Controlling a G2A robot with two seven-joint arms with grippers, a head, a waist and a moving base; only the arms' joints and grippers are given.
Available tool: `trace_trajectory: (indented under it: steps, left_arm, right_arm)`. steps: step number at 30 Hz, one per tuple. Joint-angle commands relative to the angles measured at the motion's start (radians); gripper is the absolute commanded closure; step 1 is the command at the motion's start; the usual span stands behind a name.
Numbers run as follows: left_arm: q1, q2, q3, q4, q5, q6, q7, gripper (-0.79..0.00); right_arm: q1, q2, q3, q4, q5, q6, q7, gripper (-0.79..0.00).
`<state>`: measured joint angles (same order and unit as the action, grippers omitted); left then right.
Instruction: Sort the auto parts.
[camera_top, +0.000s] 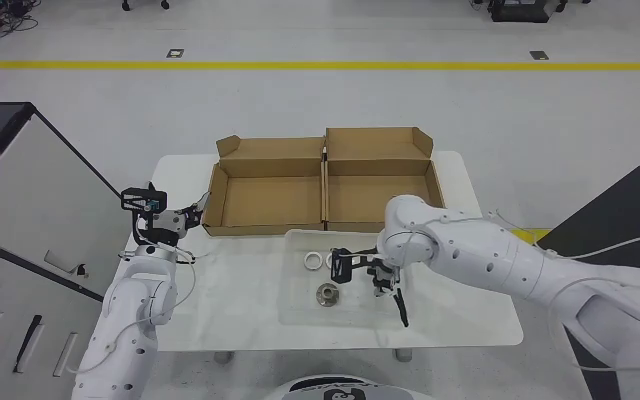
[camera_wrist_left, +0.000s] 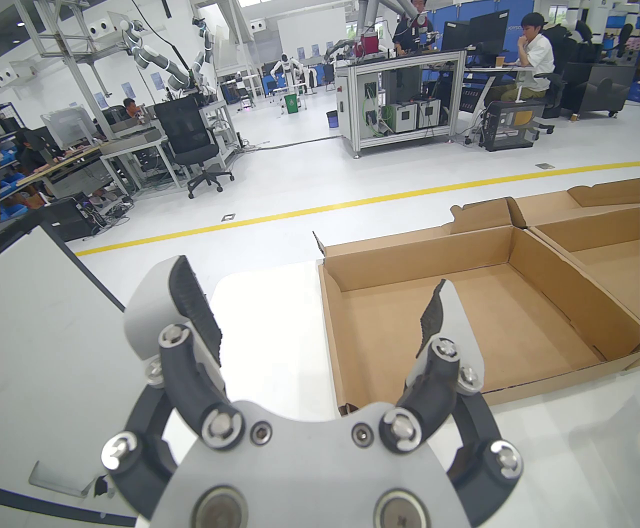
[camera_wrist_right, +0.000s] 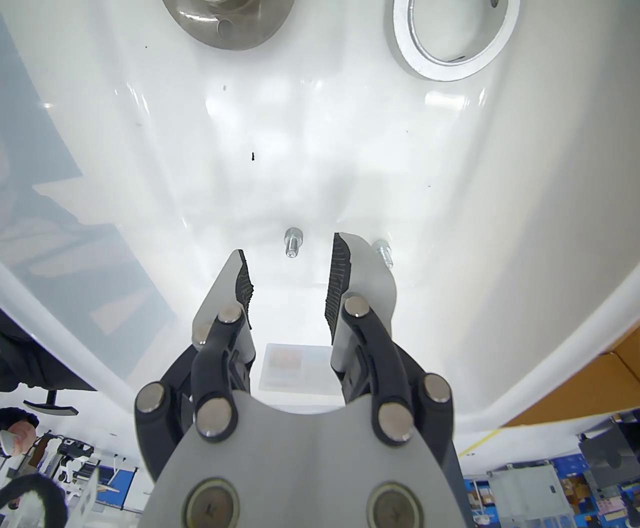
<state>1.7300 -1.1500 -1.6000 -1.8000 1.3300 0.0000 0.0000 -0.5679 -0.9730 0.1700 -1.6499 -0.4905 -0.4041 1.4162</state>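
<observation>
White table (camera_top: 470, 310) on a pale workshop floor, with a shallow glossy white tray (camera_wrist_right: 525, 210) near the front and two open cardboard boxes (camera_top: 265, 200) side by side at the back.

Right gripper (camera_wrist_right: 290, 250) hangs low over the tray, fingers partly spread, holding nothing. A bolt (camera_wrist_right: 291, 242) lies on the tray floor just past the fingertips, lined up with the gap between them and touching neither finger. It is small and silver, with a round cap head and a short threaded shank. A second bolt (camera_wrist_right: 382, 251) of the same look lies just outside one finger, partly hidden behind it.

Well beyond the fingertips lie a flat silver ring (camera_wrist_right: 440, 40) and a dull grey metal flange (camera_wrist_right: 225, 22) with a raised hub and a hole in its rim. The two are near each other but apart.

Left gripper (camera_wrist_left: 310, 275) is off by the table's edge, beside the nearer box, fingers spread wide, nothing between them. The box's open inside lies just ahead of the fingertips.
</observation>
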Motion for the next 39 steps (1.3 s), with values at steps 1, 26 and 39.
trace_trajectory:
  steps: [1, 26, 39]
  left_arm:
    - [0.000, 0.000, 0.000, 0.000, 0.000, 0.000, 0.000, -0.785]
    - [0.000, 0.000, 0.000, 0.000, 0.000, 0.000, 0.000, -0.785]
    - [0.000, 0.000, 0.000, 0.000, 0.000, 0.000, 0.000, -0.785]
  right_arm:
    - [-0.003, -0.004, 0.000, 0.004, -0.004, 0.004, 0.004, -0.342]
    - [-0.025, -0.052, 0.000, 0.077, -0.030, 0.016, 0.016, -0.296]
    - [-0.031, -0.059, 0.000, 0.093, -0.038, 0.022, 0.022, -0.243]
